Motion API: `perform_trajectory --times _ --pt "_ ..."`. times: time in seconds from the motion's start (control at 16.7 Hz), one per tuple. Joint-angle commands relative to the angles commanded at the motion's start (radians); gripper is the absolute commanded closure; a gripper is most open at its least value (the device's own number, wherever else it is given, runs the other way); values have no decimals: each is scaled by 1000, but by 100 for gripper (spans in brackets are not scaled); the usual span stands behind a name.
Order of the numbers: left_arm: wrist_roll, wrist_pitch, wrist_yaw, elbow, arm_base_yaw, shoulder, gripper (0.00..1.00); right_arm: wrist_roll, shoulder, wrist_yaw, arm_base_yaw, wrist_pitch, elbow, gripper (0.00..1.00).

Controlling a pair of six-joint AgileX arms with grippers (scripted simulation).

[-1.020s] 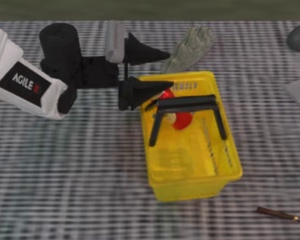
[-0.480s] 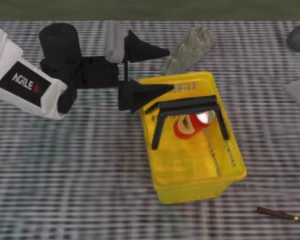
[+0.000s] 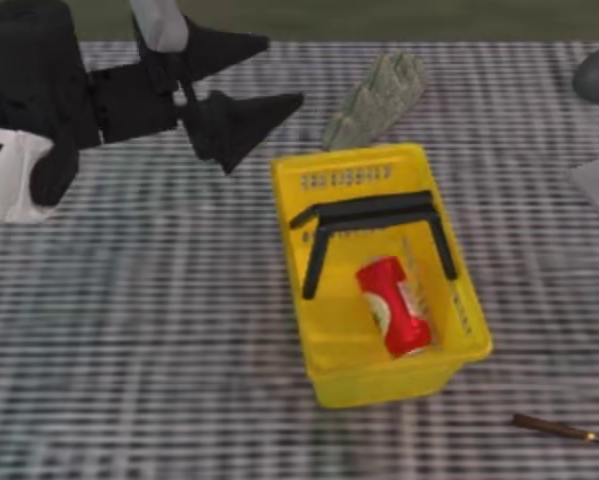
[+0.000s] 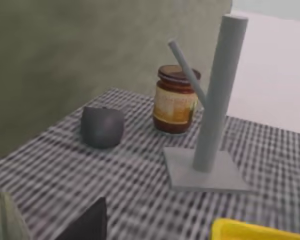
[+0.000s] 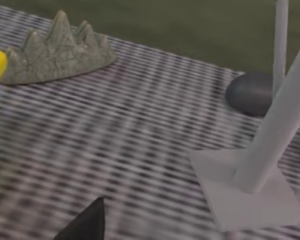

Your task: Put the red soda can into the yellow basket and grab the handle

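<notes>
The left gripper [image 3: 241, 95] hangs over the far left part of the table, its two black fingers spread apart and holding nothing, well clear of the yellow basket [image 3: 319, 340]. The red soda can [image 3: 396, 305] lies on its side on the basket floor, toward the near right corner, just past the handle [image 3: 374, 212], which stands up across the basket's far half. So the drop looks done and the grab remains.

The right arm does not show in the top view; its wrist camera catches only a dark fingertip at the frame edge, so I cannot tell how that gripper stands.

The risks I see: the handle is a thin bar, and fingers closing slightly off its line could slip past it or push it flat. A descent too low could strike the rim and shove the light basket aside. The grey spiky ornament [image 3: 377, 100] just behind the basket crowds any approach from the far side.
</notes>
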Motion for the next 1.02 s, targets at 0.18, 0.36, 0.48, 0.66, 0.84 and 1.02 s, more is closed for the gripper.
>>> perform_trajectory --times 0.18,0.36,0.48,0.66,0.84,1.02 --pt "-33 -125 -160 -128 50 -290 0 -134 291 1 87 -198 278 0" --pt "-45 -252 -338 -269 101 -630 0 -281 630 1 183 -418 597 0" --pt "-42 -337 -459 -369 132 -866 0 -378 860 0 247 -564 812 0" --pt "-24 -465 -633 -528 174 -1208 0 -522 1200 -1 342 -780 1128 0" --pt "0 -592 -789 -695 206 -1507 0 -647 1482 -1 424 -962 1396 0" --pt "25 -711 -916 -853 229 -1740 0 -746 1690 2 489 -1101 1605 0"
